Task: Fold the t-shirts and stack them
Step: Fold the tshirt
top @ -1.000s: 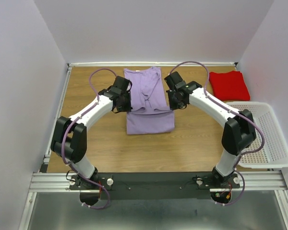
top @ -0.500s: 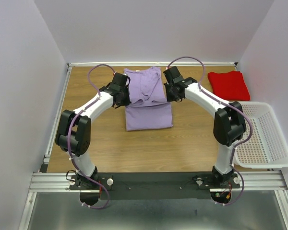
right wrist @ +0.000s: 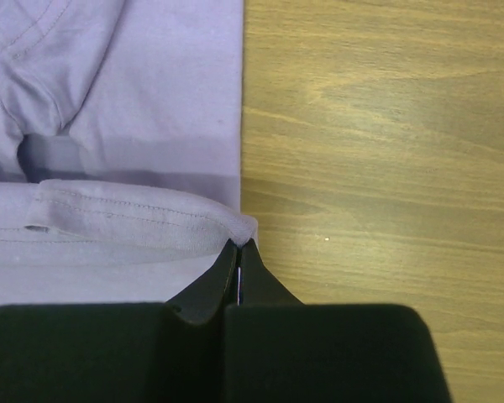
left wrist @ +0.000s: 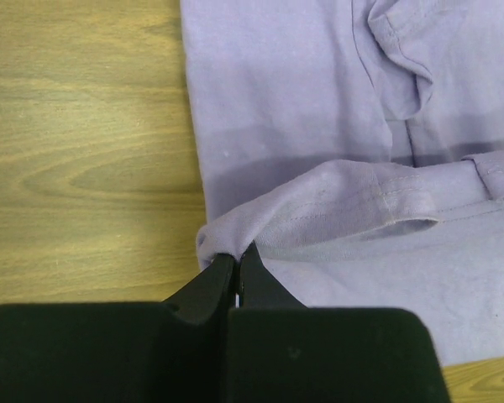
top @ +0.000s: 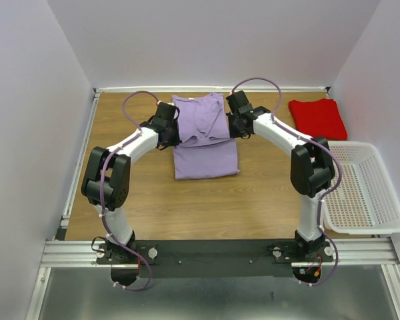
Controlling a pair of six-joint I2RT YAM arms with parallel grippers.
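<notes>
L gripper [left wrist: 238, 253] + R gripper [right wrist: 238, 248] pinch soft lavender cloth t-shirt [top: 207, 160] hem, now carried nearer its collar; fold approx half done.

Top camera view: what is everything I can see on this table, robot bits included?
lavender cloth t-shirt: one, light purple, middle back of the table, partly folded
red cloth t-shirt: one, bright red, folded, far right corner
white perforated plastic basket: one, white, right edge
wooden table: one, brown, under everything
left gripper: one, black, shut on the lavender shirt's left edge
right gripper: one, black, shut on its right edge
</notes>
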